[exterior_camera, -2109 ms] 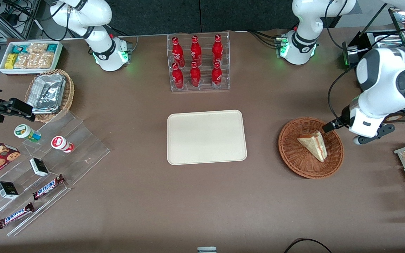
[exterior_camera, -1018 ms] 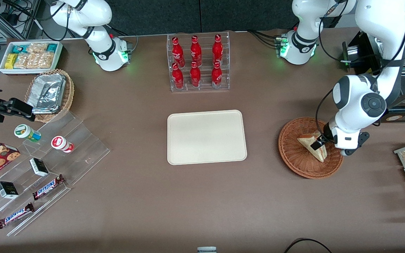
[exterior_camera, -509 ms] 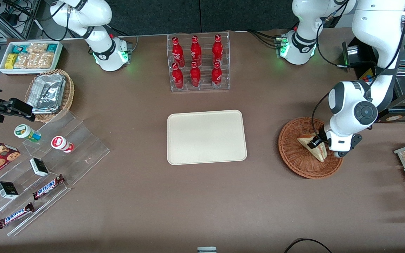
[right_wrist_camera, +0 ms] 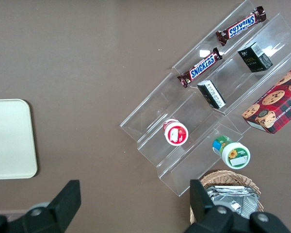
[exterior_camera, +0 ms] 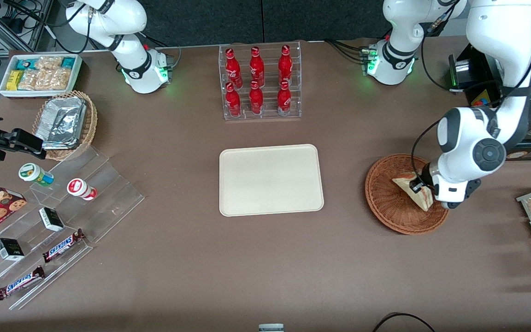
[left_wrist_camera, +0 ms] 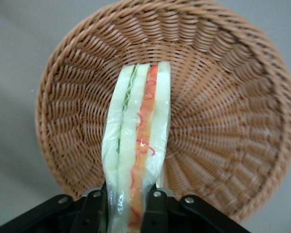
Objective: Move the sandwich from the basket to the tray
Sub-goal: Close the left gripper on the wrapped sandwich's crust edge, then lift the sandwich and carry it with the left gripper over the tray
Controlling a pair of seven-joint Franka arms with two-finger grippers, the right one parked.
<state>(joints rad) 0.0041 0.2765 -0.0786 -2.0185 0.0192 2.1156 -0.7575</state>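
Two fingers [left_wrist_camera: 94,208] of the end effector [exterior_camera: 420,186] pinch the sandwich [exterior_camera: 414,190] across its bread faces, one on each side, near its middle. Wrist view confirms contact: the end effector [left_wrist_camera: 123,206] is clamped on the sandwich [left_wrist_camera: 136,150], cut edge with the red-orange stripe facing the camera. Finger bases and the sandwich's near end are cut off at the frame edge.

Sandwich is in the basket [exterior_camera: 387,203], toward the working arm's end of the counter [exterior_camera: 265,267]. Front view: the dark gripper fingers cover the middle of the sandwich's upper edge, and the arm's white wrist covers part of the basket rim. Still resting on the weave of the basket [left_wrist_camera: 223,111], not lifted yet.

Tray [exterior_camera: 271,180] sits mid-counter, well apart from the basket, nothing on it.
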